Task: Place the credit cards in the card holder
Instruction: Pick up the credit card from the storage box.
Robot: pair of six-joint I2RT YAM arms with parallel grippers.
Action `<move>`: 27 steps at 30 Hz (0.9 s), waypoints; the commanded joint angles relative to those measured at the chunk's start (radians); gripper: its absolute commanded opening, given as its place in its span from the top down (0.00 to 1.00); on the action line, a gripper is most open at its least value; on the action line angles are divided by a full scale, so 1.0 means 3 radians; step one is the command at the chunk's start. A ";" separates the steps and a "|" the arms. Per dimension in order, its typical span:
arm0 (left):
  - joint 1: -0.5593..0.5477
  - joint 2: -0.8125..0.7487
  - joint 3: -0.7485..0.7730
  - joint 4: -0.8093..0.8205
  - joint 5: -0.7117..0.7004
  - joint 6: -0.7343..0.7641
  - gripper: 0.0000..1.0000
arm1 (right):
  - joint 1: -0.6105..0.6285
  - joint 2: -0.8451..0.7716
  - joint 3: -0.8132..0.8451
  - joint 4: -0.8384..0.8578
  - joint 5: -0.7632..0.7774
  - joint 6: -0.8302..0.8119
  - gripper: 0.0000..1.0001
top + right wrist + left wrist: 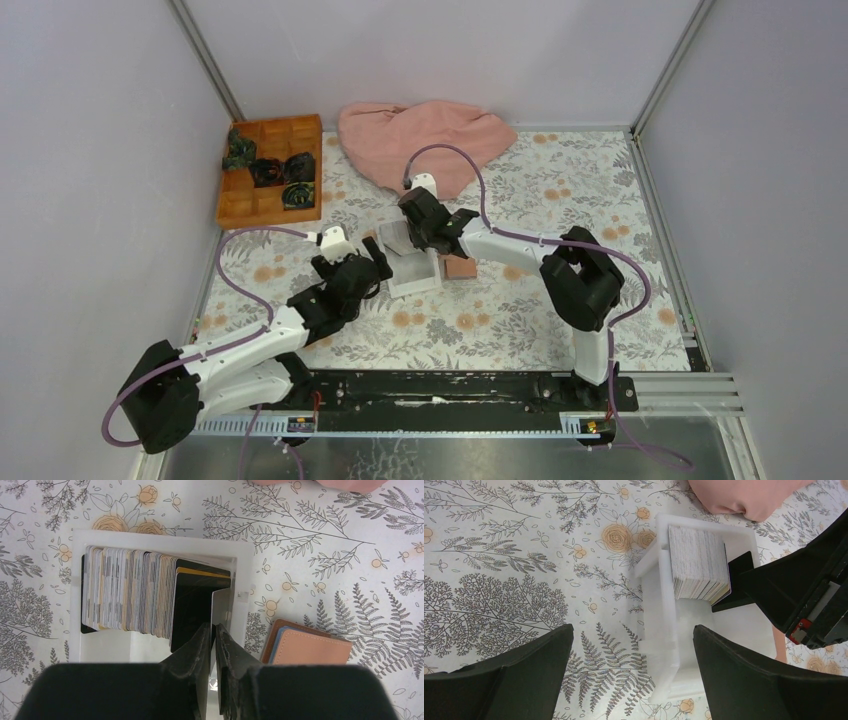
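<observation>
The table carries a white tray holding the credit cards upright in a row. The left gripper hovers at the tray's left side, fingers spread wide and empty. The card holder lies just right of the tray. The right gripper has its fingers pinching one grey card at the row's right end. Judged status: extraction in progress, insertion not yet done.

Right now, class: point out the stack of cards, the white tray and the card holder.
stack of cards [127,592], right wrist view, top edges of the upright cards.
white tray [150,536], right wrist view, far rim.
card holder [312,649], right wrist view, tan front cover.
</observation>
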 commanded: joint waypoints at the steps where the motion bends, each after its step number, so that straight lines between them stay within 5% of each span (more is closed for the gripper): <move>1: -0.0033 0.0019 0.0091 0.0125 -0.0121 -0.0017 0.03 | 0.0018 0.0008 0.0147 -0.0126 0.0184 -0.0104 0.87; 7: -0.0030 0.0020 0.0110 0.0121 -0.0133 -0.0005 0.03 | 0.0026 0.0009 0.0232 -0.0222 0.0288 -0.0164 1.00; 27: -0.0031 -0.0450 0.0451 0.0000 -0.0183 0.0398 0.00 | 0.0102 -0.0781 0.0082 -0.0203 0.0414 -0.0338 1.00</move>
